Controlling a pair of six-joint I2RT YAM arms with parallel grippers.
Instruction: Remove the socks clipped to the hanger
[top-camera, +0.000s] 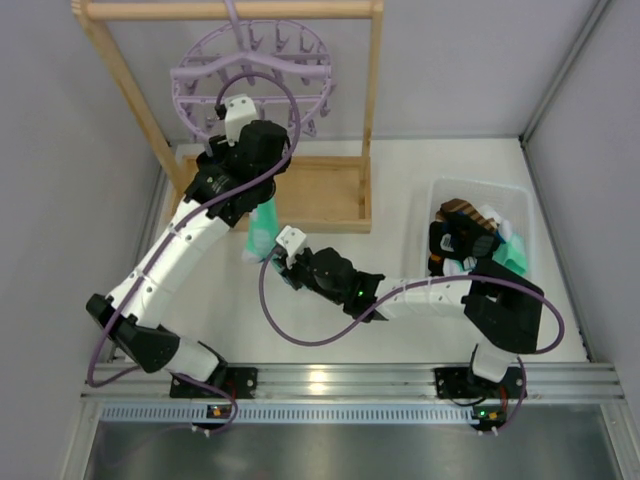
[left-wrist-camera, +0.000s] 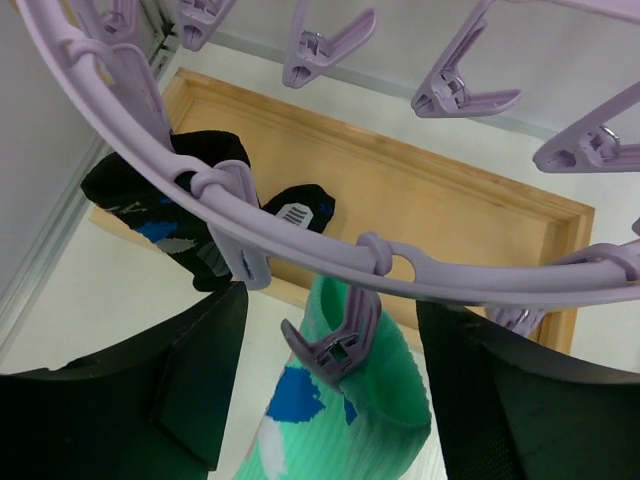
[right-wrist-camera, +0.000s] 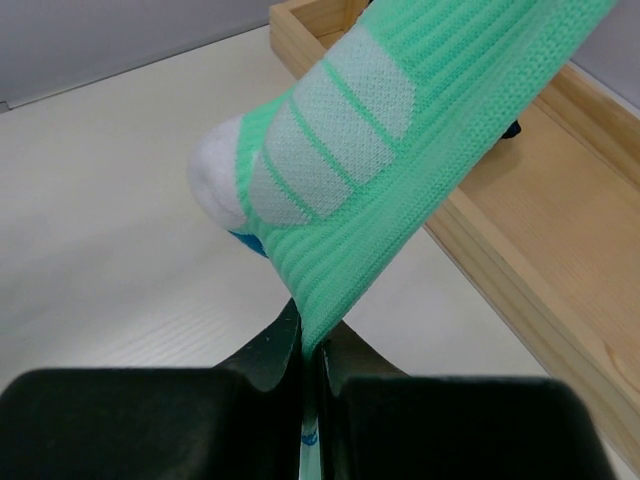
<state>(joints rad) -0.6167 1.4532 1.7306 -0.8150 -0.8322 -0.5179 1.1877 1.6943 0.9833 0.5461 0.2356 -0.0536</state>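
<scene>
The teal sock (right-wrist-camera: 400, 150) is clamped at its lower end in the right gripper (right-wrist-camera: 310, 345). The jaws of the left gripper (left-wrist-camera: 330, 385) are held apart, with the peg (left-wrist-camera: 335, 345) that pins the cuff to the hanger (left-wrist-camera: 470, 280) between them. Next, that peg likely needs to be squeezed open.

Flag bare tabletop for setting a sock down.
Free: tabletop strip between wooden rack base and clear bin, and behind the bin. Crowded: below the hanger, where left gripper, right gripper and green sock cluster; bin holds socks.
</scene>
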